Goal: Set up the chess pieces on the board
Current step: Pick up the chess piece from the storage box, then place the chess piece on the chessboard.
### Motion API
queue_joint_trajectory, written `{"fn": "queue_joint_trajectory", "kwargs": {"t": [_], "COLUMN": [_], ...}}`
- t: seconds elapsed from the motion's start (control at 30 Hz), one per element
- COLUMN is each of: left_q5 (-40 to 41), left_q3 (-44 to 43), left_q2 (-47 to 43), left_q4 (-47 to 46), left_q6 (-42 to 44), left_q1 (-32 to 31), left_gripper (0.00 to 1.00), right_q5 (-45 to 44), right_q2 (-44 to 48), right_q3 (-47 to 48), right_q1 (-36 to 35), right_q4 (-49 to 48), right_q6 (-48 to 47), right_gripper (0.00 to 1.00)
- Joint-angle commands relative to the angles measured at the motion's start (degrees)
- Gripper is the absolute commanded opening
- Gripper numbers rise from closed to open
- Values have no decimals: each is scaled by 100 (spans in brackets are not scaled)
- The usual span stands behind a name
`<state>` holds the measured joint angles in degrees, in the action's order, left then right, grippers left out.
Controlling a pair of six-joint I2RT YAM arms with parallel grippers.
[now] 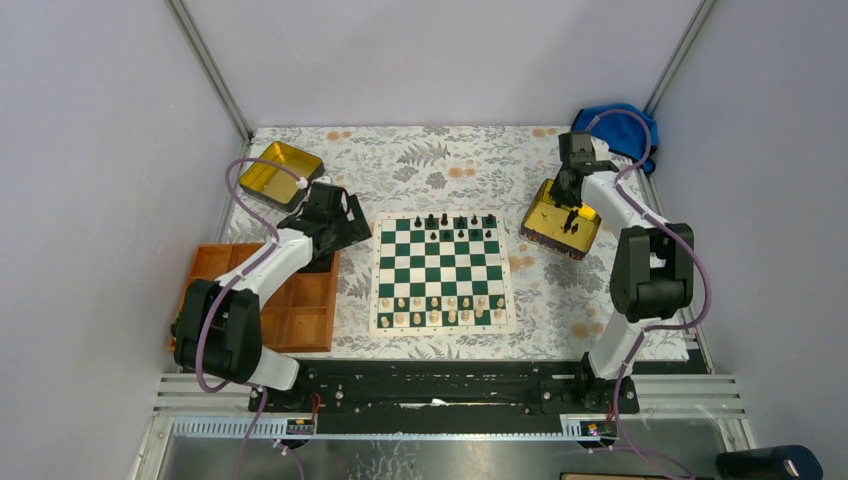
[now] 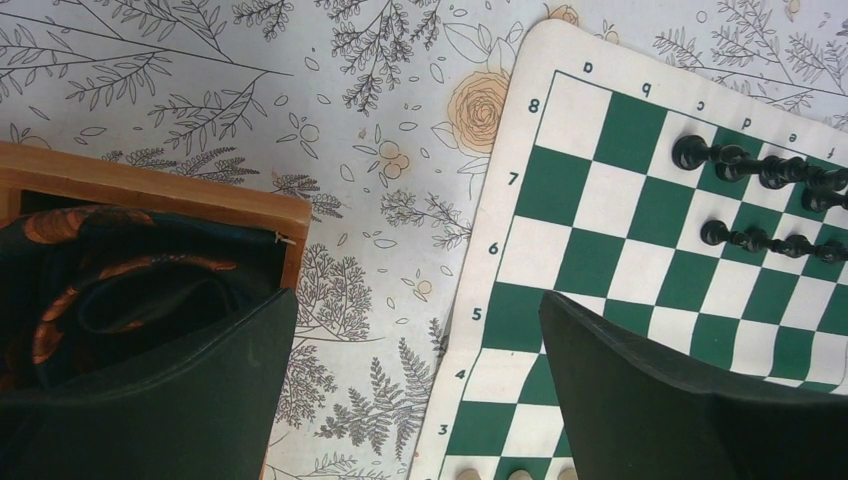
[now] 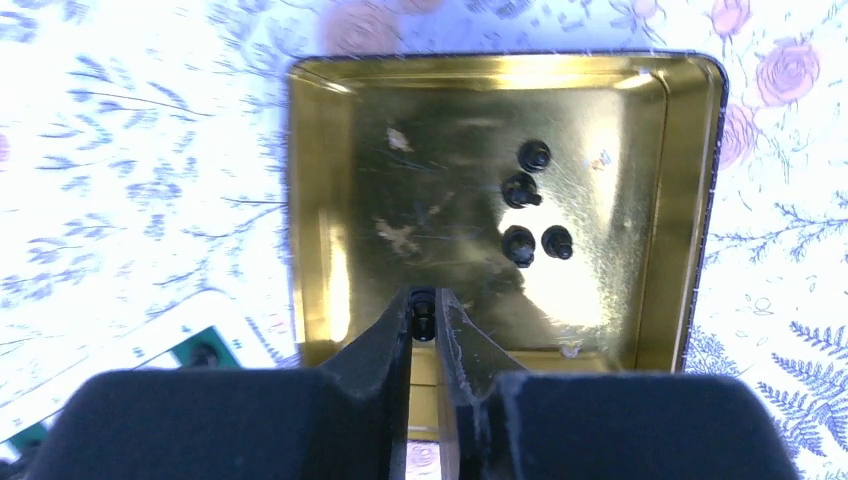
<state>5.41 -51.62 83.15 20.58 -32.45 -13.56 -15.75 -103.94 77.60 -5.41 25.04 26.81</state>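
Note:
The green and white board (image 1: 442, 272) lies mid-table, with several black chess pieces (image 1: 458, 226) on its far rows; they also show in the left wrist view (image 2: 760, 170). My right gripper (image 3: 424, 312) is shut on a small black piece (image 3: 423, 314) above the gold tin (image 3: 320, 200), where several more black pieces (image 3: 528, 215) lie. In the top view the right gripper (image 1: 571, 213) hangs over that tin (image 1: 552, 222). My left gripper (image 2: 415, 400) is open and empty, over the board's left edge (image 2: 500, 260) and the orange tray (image 2: 150, 190).
Cream pieces (image 1: 440, 310) fill the board's near rows. An orange compartment tray (image 1: 300, 315) sits at left, holding dark patterned fabric (image 2: 120, 270). A second gold tin (image 1: 280, 172) stands at back left. A blue cloth (image 1: 620, 130) lies at back right.

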Motion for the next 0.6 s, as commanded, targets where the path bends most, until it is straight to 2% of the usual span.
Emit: {"fn": "queue_joint_trajectory", "kwargs": {"t": [0.0, 0.27, 0.57], "left_q5": [46, 6, -10], "left_q3": [91, 284, 720], "left_q2": [-296, -643, -1309], "left_q4": [-71, -76, -44], "left_q6": [-7, -93, -231], "left_q1": [-24, -24, -24], "left_gripper": [99, 99, 99], "right_q5": [51, 86, 186], "right_q2": [539, 324, -479], "right_q3": [443, 1277, 2185], "right_q1": [-357, -1457, -2847], "right_q4": [70, 418, 742], "right_q6": [-129, -369, -605], "right_gripper": [0, 0, 0]}}
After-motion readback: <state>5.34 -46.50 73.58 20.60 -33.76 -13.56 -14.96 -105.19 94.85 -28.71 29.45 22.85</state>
